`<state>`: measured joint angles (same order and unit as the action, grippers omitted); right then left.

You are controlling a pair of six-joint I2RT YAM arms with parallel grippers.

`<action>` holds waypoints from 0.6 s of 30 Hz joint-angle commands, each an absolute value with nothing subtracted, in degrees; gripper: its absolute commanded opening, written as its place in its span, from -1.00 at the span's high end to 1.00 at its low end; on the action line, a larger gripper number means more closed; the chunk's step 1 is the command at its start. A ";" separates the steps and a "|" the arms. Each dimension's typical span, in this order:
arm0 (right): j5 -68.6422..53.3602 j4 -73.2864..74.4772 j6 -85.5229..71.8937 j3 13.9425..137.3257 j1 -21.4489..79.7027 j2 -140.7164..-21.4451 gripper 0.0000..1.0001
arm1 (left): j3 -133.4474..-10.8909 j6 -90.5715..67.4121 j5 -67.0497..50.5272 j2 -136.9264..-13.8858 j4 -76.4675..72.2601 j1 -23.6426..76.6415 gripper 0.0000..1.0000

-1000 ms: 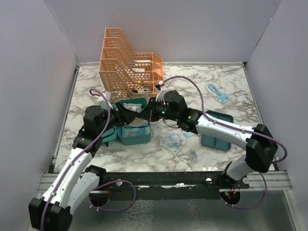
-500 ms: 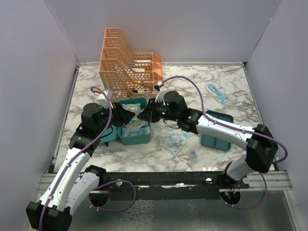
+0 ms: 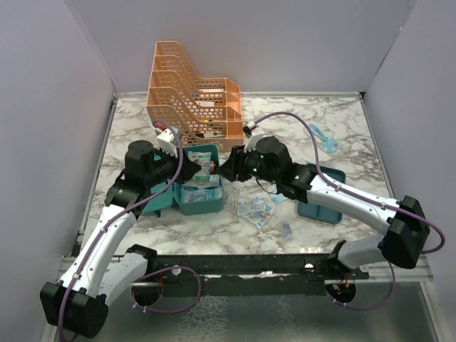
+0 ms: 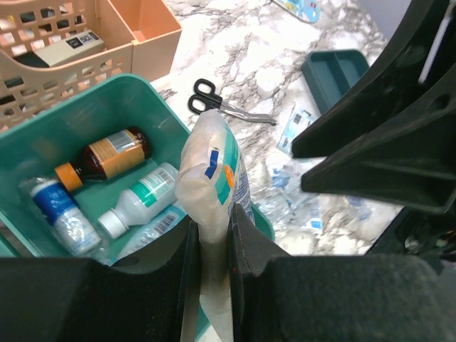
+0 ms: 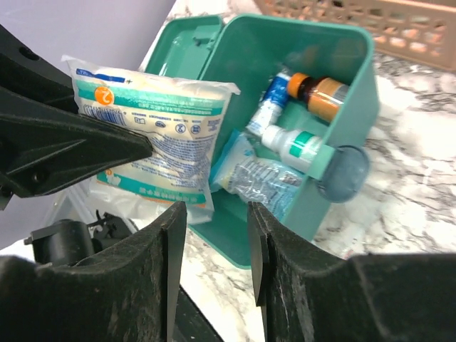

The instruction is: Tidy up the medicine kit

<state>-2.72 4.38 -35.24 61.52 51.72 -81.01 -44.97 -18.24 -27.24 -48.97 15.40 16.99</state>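
The medicine kit (image 3: 204, 200) is a teal box standing open left of centre, its lid (image 3: 158, 198) flat on the left. Inside lie a brown bottle (image 4: 107, 157), a white bottle (image 4: 142, 199) and a blue tube (image 4: 60, 210). My left gripper (image 4: 211, 242) is shut on a white plastic packet (image 4: 214, 171) with teal and blue print, held upright over the box. Beside the packet (image 5: 157, 135), my right gripper (image 5: 217, 214) stands open and empty, a little to its right. The matching teal tray (image 3: 320, 194) lies apart at the right.
The orange file rack (image 3: 189, 100) stands right behind the box. Scissors (image 4: 221, 103) and several small sachets (image 3: 256, 210) lie on the marble between box and tray. A light blue item (image 3: 322, 137) lies at the back right.
The packet has passed from right to left: my left gripper shut on it, my right gripper opened, let go and drew back to the right.
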 commanded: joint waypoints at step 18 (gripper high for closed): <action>7.56 14.24 -34.74 50.35 44.56 -66.75 0.20 | -60.84 39.53 -40.98 -74.36 40.74 17.19 0.66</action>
